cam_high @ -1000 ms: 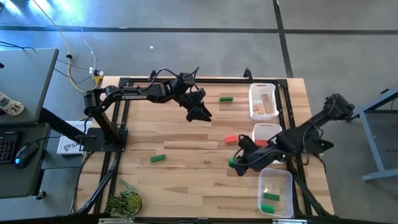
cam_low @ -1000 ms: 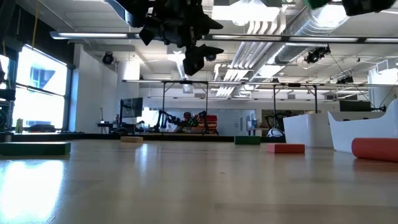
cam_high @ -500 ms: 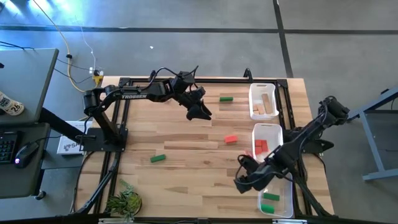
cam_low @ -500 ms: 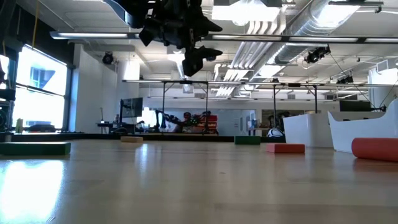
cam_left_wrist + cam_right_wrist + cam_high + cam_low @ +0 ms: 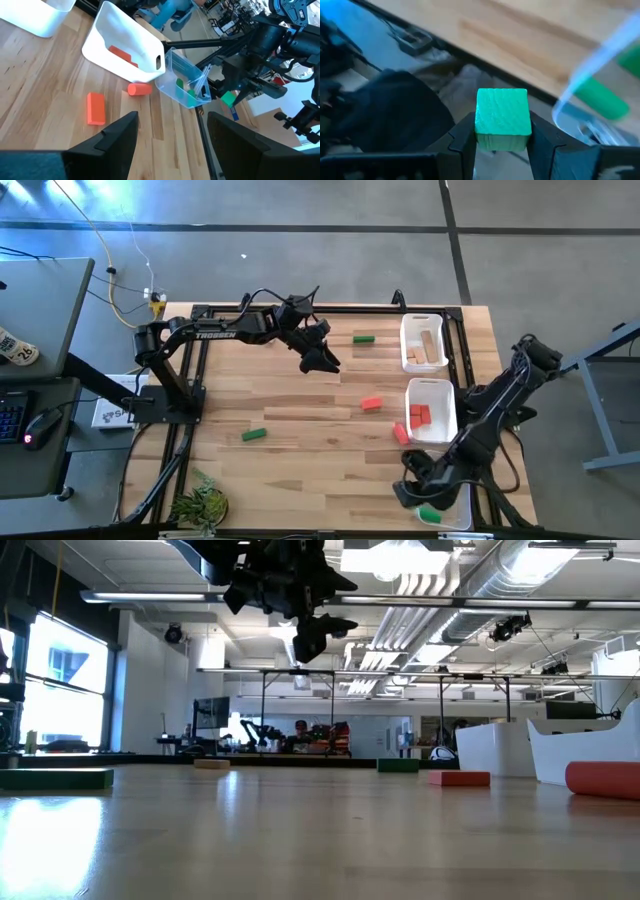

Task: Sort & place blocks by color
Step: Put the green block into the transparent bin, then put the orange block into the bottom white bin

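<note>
Swinging over from the middle of the table in the last second, the right gripper [image 5: 412, 492] now hovers by the clear tray [image 5: 462, 502] pinching a green cube [image 5: 502, 118], so a drop looks close, while the left gripper [image 5: 322, 360] hangs spread open

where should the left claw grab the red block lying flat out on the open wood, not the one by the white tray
Take the red block across its two long sides, near the middle, coming straight down from above. It lies flat as a short bar with bare wood all around it, so both long faces are free. The left claw hangs open nearby, farther back on the table.
</note>
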Motion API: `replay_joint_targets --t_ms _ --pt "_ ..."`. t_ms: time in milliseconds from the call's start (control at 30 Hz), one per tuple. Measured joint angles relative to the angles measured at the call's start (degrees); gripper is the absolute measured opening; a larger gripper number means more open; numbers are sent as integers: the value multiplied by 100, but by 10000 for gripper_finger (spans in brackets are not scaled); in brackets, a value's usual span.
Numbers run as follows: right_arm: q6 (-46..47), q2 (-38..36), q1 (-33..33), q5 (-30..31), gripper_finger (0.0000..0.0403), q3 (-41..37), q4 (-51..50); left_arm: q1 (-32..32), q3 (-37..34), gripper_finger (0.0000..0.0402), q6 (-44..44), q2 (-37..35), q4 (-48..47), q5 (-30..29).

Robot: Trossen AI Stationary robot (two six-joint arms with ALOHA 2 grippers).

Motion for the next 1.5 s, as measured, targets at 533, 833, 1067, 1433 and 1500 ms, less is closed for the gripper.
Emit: replay_joint_targets --t_ms 533,833,1067,1433,1500 --pt "867 0 253 -1049 136 2 -2116 -11 0 225 178 0 -1227 -453" --pt "275 0 227 -712 154 2 -2589 -199 -2 225 407 0 -2472 -1114" --pt "-160 1 108 -1008 194 2 -2754 -419 -2 225 297 -1 -2795 -1119" --pt "-1006 -21 -127 138 216 2 -3255 -385 -7 225 299 -1022 -3477 -1914" --pt "-1269 -37 -300 353 216 2 -3230 -343 -7 225 301 -1232 -3493 -2106"
